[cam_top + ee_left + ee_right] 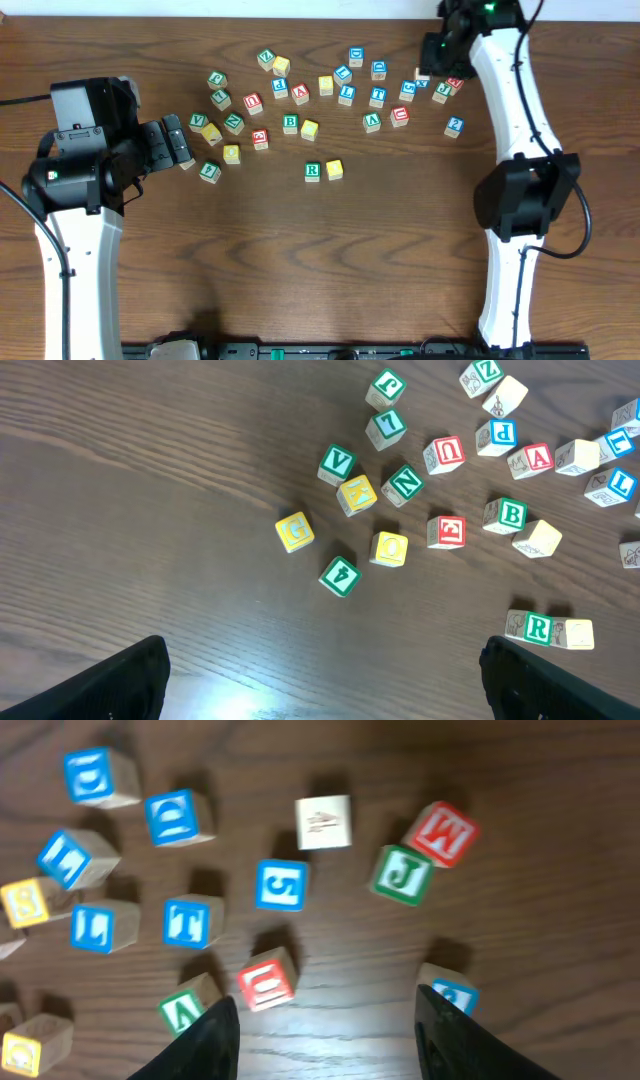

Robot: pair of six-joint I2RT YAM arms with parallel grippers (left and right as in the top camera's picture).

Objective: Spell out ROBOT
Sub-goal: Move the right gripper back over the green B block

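Observation:
A green R block (312,171) lies near the table's middle with a yellow block (334,169) touching its right side. In the left wrist view the R block (538,627) is just above the right finger. A yellow O block (231,153) (389,548), a green B block (290,123) (512,515) and a blue T block (377,96) (190,920) lie among scattered letter blocks. My left gripper (178,143) (320,680) is open and empty at the left of the cluster. My right gripper (435,50) (325,1030) is open and empty above the right-hand blocks.
Several more letter blocks are spread across the far half of the table. In the right wrist view a red block (267,982) and a green block (185,1010) sit by the left finger, and a blue block (452,992) by the right finger. A green J (402,874) and a red M (440,832) lie beyond.

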